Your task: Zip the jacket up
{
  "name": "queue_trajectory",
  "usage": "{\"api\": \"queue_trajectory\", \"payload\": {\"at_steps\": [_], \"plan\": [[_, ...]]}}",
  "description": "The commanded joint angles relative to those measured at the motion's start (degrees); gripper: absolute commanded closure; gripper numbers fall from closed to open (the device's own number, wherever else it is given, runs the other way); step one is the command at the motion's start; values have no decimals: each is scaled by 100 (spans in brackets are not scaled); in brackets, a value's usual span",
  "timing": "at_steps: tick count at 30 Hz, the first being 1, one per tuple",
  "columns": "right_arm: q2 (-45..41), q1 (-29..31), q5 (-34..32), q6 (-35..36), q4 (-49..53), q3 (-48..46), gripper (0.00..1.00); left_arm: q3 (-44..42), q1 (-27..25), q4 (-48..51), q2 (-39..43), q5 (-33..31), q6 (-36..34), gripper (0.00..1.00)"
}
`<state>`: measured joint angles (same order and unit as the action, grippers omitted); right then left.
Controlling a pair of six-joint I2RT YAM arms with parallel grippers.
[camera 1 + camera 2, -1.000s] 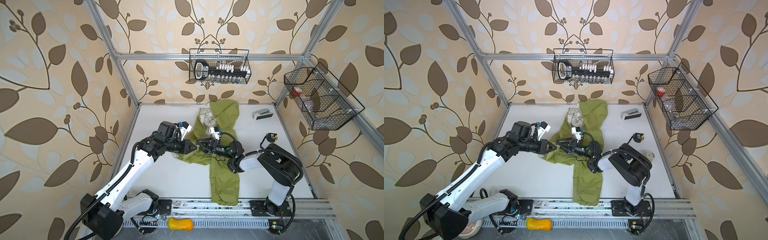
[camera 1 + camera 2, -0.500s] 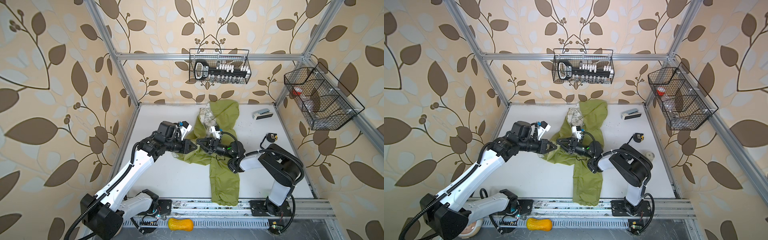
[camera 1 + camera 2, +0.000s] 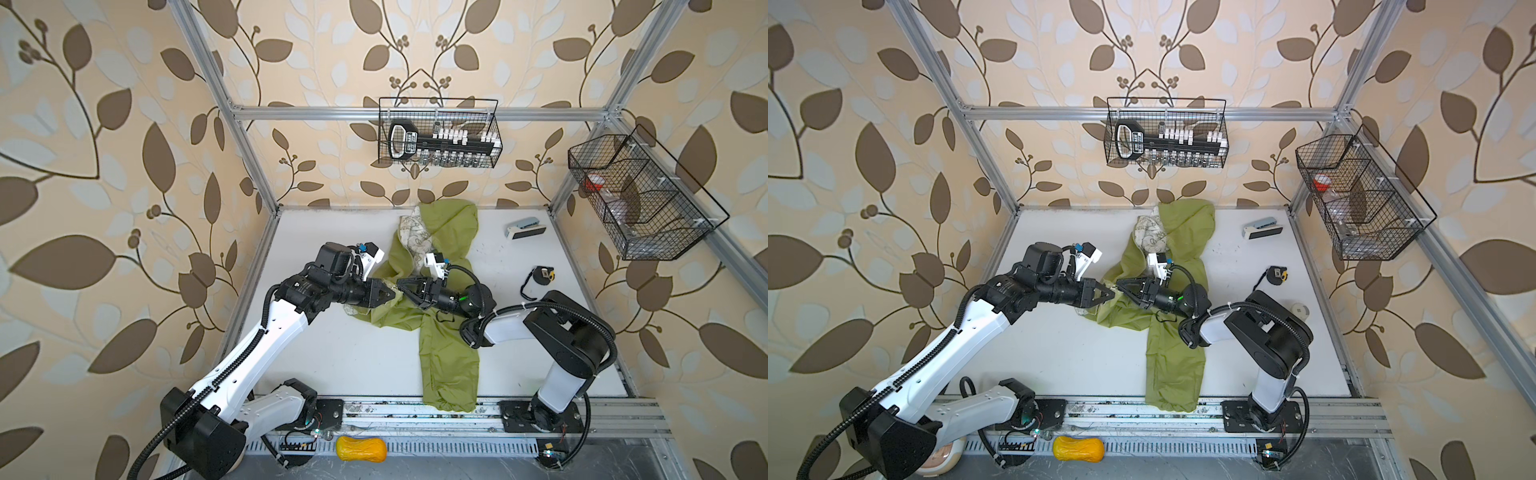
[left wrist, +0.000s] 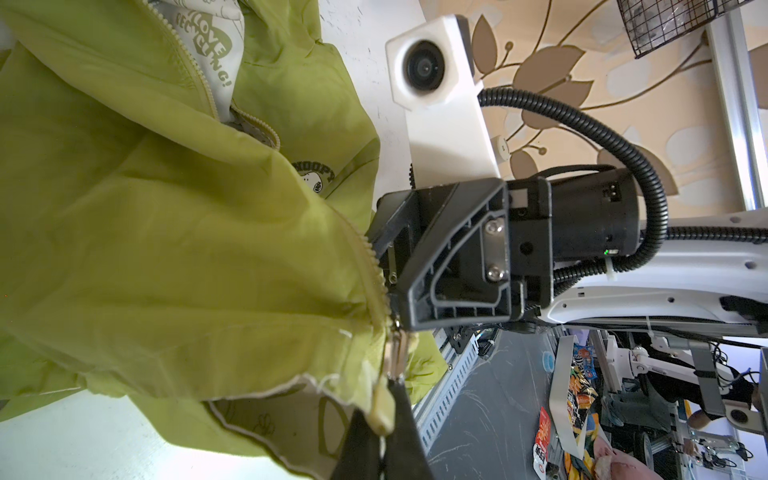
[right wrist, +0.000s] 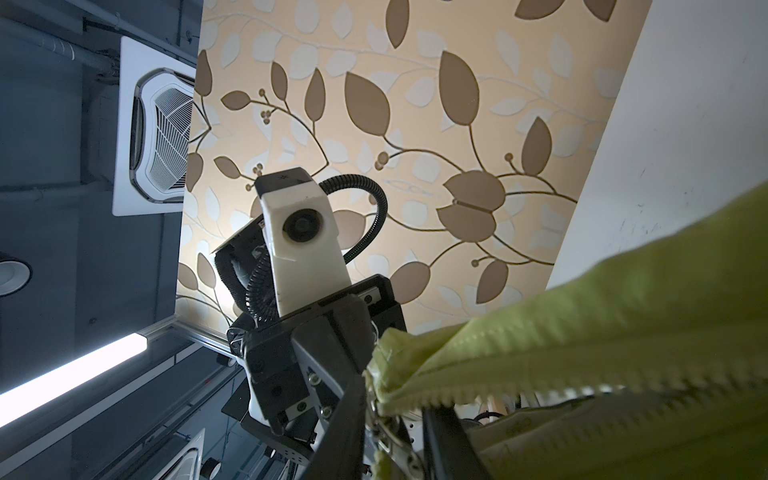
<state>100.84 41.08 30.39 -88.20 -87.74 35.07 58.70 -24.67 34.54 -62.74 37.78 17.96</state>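
Note:
The olive-green jacket [image 3: 449,353] [image 3: 1175,361] lies lengthwise on the white table, hood at the back with the printed lining showing. Both grippers meet tip to tip at its raised lower front corner. My left gripper [image 3: 392,293] [image 3: 1113,294] [image 4: 382,419] is shut on the pale end of the zipper tape. My right gripper [image 3: 400,284] [image 3: 1119,284] [image 5: 392,432] faces it. Its fingers stand narrowly apart on either side of the metal zipper slider [image 5: 390,440] [image 4: 397,353], thin gaps showing. Above the slider the zipper teeth run apart.
A wire basket [image 3: 438,139] of tools hangs on the back wall and another wire basket [image 3: 640,199] on the right wall. A white-and-black stapler-like item [image 3: 525,228] and a tape measure [image 3: 542,274] lie at the table's right. An orange object [image 3: 360,454] rests below the front rail.
My right gripper's fingers have drawn closer together around the zipper slider. Both arms and the jacket have stayed almost where they were.

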Motion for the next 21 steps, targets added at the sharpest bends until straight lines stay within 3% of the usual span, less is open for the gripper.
{"api": "queue_trajectory", "payload": {"at_steps": [1,13,15,21], "plan": [[-172,3,11,-152,-439,-88,82,37,32,-70,113,151,-30,100],[-173,-27,19,-169,-447,-156,94,38,40,-88,92,125,-21,100],[-161,-33,33,-170,-442,-125,100,34,41,-97,104,92,-6,100],[-126,-74,-20,-163,-383,-217,100,-46,211,-197,294,-86,120,100]]}}
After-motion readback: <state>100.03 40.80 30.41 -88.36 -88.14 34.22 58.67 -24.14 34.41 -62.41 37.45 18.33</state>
